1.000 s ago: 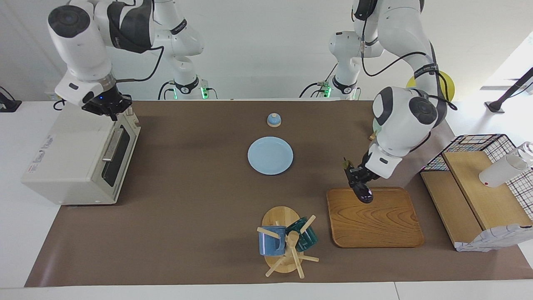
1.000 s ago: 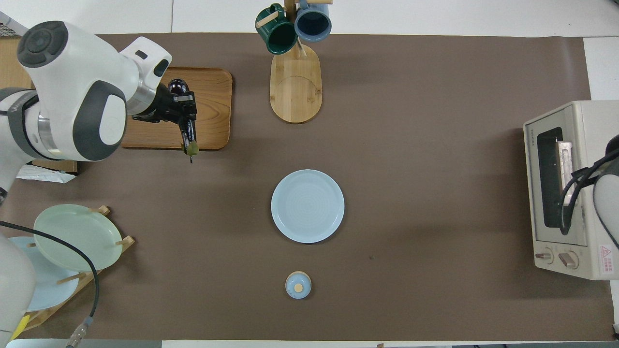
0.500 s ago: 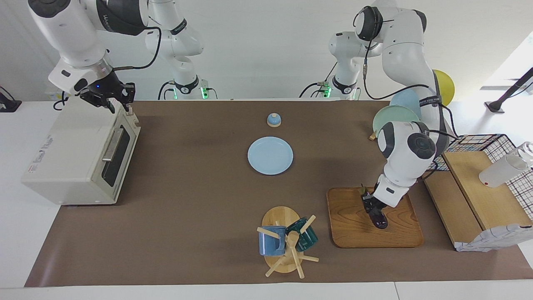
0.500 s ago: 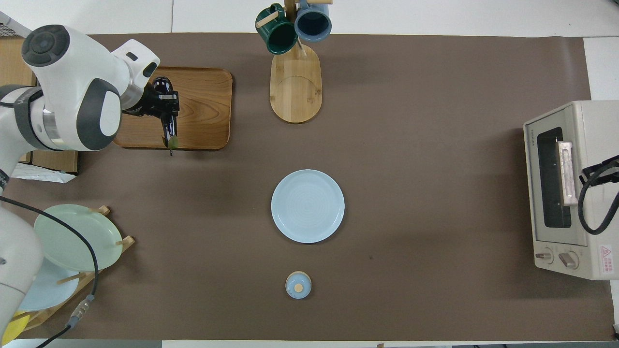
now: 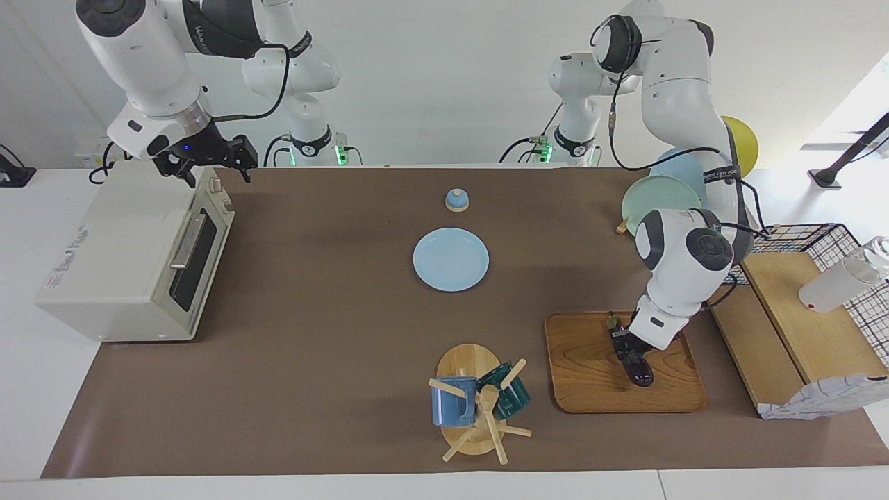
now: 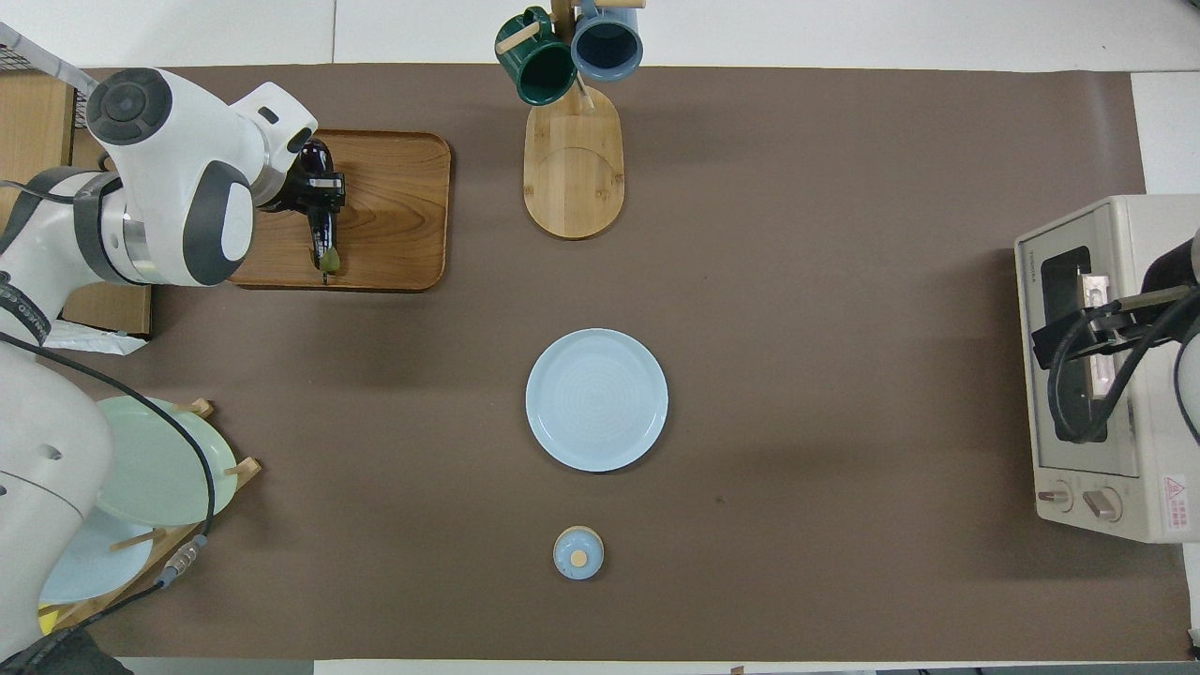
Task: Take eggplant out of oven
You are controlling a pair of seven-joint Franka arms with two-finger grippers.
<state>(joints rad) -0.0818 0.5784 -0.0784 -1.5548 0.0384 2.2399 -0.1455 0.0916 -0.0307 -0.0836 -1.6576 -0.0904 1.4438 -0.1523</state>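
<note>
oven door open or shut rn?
Shut. The oven door sits flush with its front, handle against the glass in both views. The eggplant is out, on the wooden tray.

Bright, even indoor light, soft shadows beneath the arms, window glare at one edge, sharp focus throughout.

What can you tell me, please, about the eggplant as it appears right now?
The eggplant is slender, glossy and dark purple, with a small green stem end pointing toward the robots. It is out of the oven, lying low over or on the wooden tray at the left arm's end of the table; whether it rests on the wood cannot be told. The left gripper is shut on its middle, so part of it is hidden.
</note>
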